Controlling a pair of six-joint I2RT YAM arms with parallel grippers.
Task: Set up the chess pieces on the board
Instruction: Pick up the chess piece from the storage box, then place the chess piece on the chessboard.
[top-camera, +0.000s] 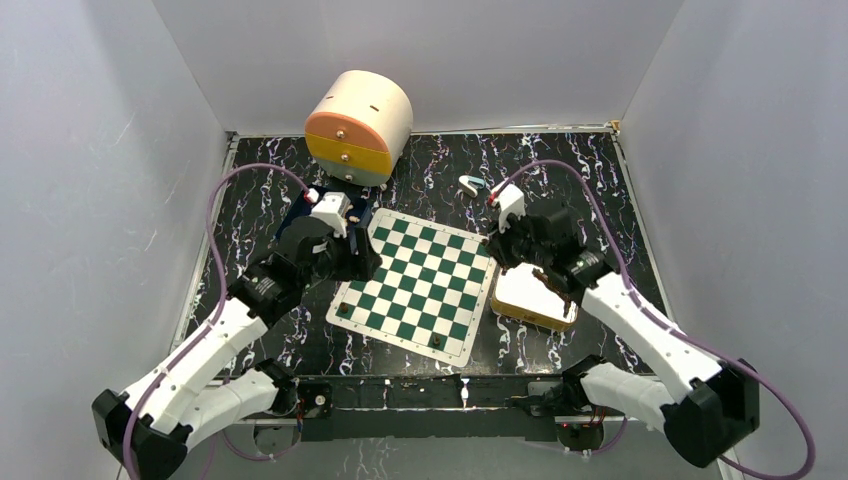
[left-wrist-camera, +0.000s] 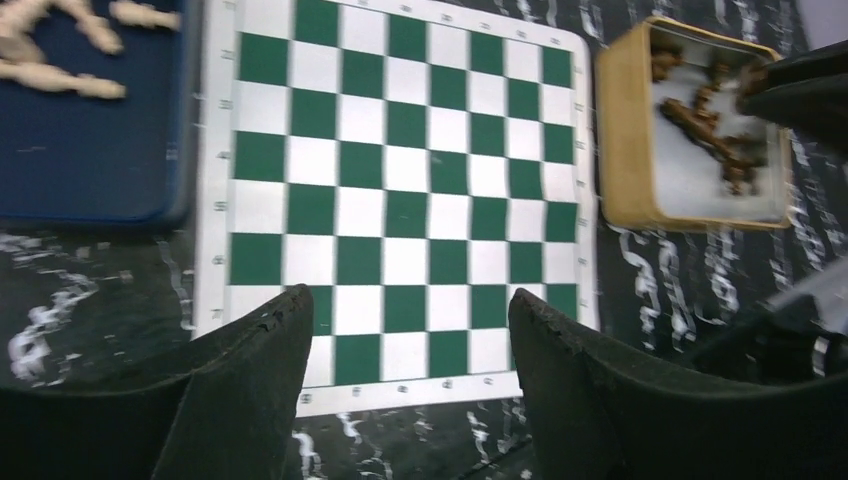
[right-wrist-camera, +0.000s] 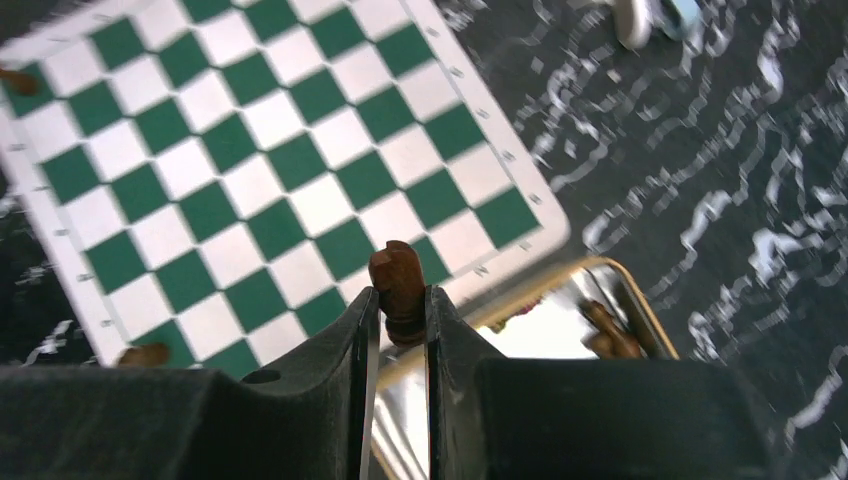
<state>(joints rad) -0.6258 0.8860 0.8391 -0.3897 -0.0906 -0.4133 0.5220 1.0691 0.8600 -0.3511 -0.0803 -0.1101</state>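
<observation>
Board (top-camera: 415, 285): flat on table (top-camera: 440, 160), between the arms. Dark brown piece (right-wrist-camera: 396, 280): clamped upright in right jaws, above tan tin (left-wrist-camera: 620, 130) beside board. Left jaws: apart, empty, by board's left edge. Pale pieces (left-wrist-camera: 60, 75): lying in blue tray (left-wrist-camera: 90, 160).

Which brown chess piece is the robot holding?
The brown piece pinched in the right jaws, by the board's edge. The others lie in the tan box or stand on the board.
</observation>
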